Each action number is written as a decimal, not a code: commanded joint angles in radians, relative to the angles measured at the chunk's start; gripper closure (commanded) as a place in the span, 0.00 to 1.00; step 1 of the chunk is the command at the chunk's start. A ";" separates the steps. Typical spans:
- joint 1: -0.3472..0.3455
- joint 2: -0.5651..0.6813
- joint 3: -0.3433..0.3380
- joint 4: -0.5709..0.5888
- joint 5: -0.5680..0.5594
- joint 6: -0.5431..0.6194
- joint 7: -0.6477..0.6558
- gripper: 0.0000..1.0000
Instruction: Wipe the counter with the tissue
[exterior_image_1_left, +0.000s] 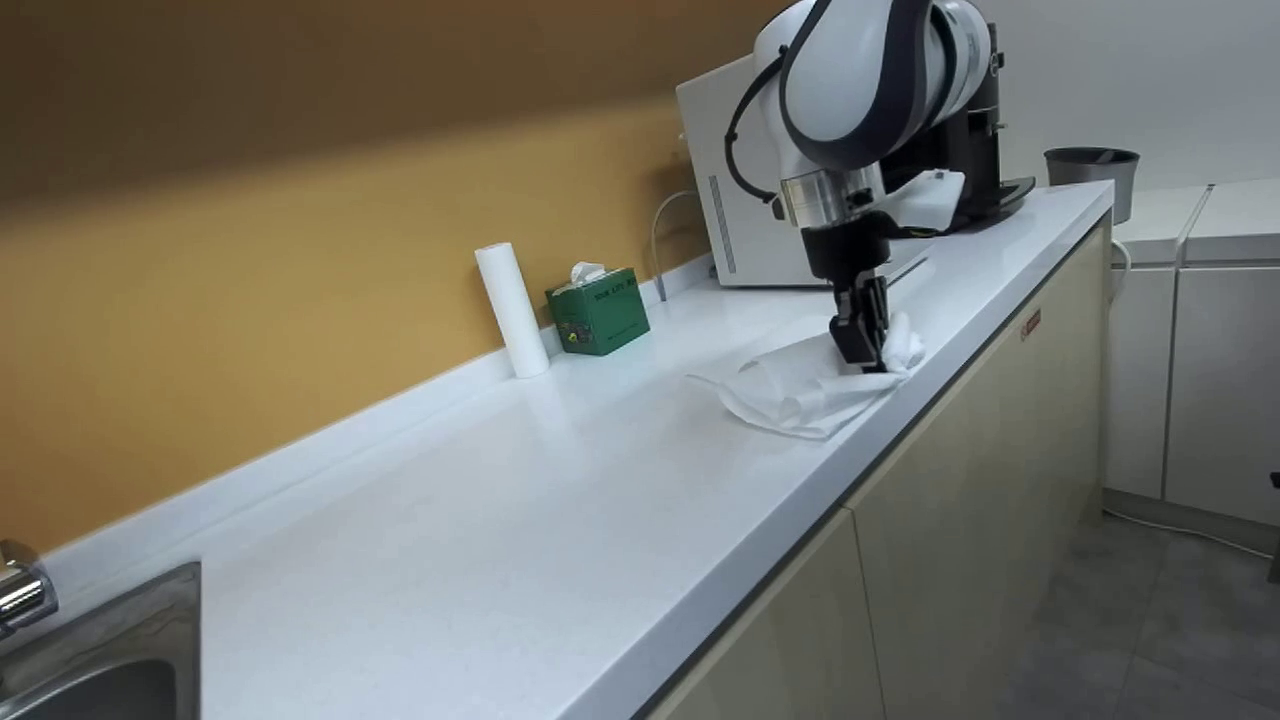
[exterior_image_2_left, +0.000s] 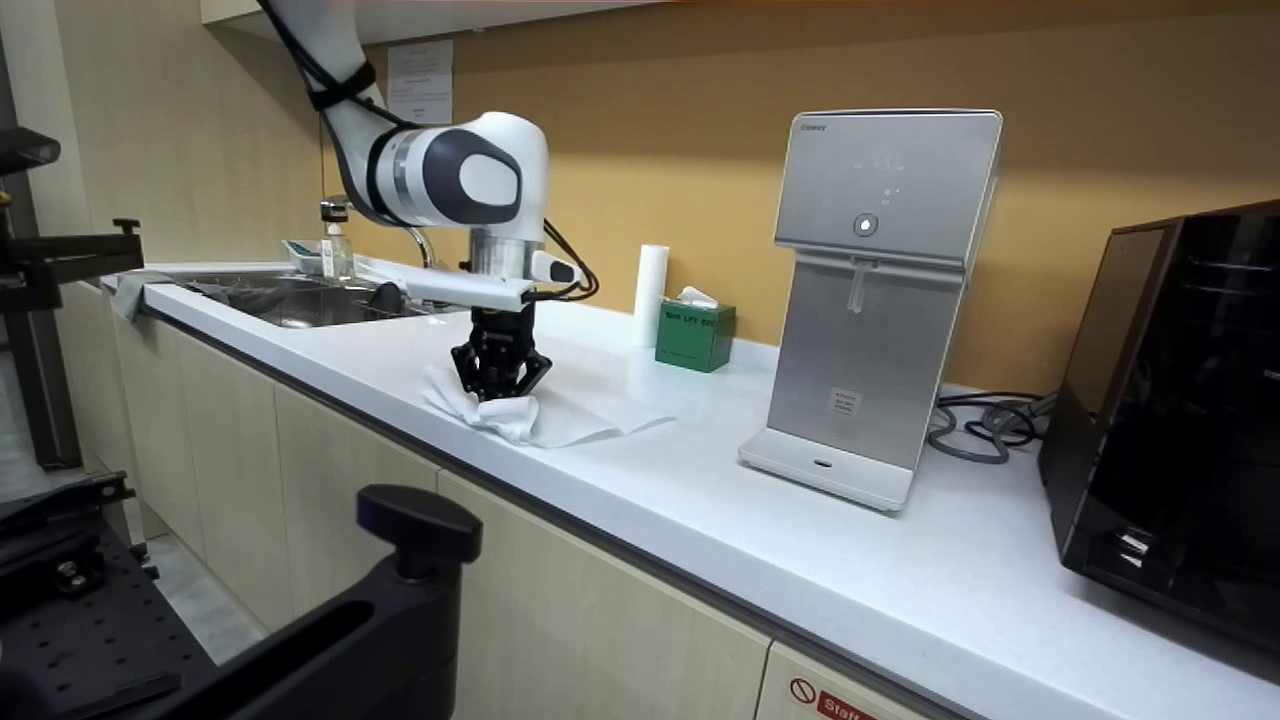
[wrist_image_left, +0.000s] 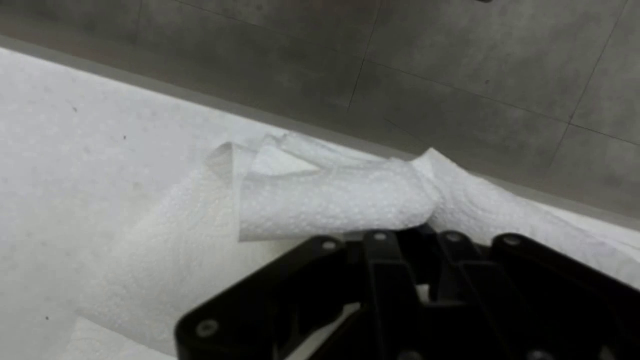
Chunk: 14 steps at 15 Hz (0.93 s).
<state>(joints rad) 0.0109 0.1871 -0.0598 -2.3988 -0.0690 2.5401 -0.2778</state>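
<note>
Claw (exterior_image_1_left: 866, 362): mine, pointing down close to the near edge of the counter (exterior_image_1_left: 480, 550), drawn together and clamped on the tissue (exterior_image_1_left: 785, 388).
Tissue: white, crumpled, lying on the counter; gathered into a fold at my grip, spread thinner toward the far side.
Counter: white, glossy, running left to right, with a low lip (exterior_image_1_left: 300, 458) along its far side.
Sink (exterior_image_1_left: 140, 625): steel, set in the counter, well to the left of me.
Dispenser (exterior_image_2_left: 860, 350): grey, standing on the right, well apart from the tissue.
Box (exterior_image_1_left: 605, 315): green, by the lip, white paper (exterior_image_1_left: 588, 271) poking from its top.
Roll (exterior_image_1_left: 515, 312): white, upright, just beside the box, on its left.
Wall (exterior_image_1_left: 300, 270): yellow-orange, behind them all.
</note>
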 joint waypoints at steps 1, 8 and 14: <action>-0.027 0.043 0.035 -0.006 0.036 0.095 0.012 0.98; -0.009 0.152 0.035 0.016 -0.018 0.439 0.083 0.98; -0.010 0.146 0.051 0.032 -0.005 0.496 0.090 0.67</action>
<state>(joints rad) -0.0010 0.2981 -0.0190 -2.3919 -0.0613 3.0214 -0.2335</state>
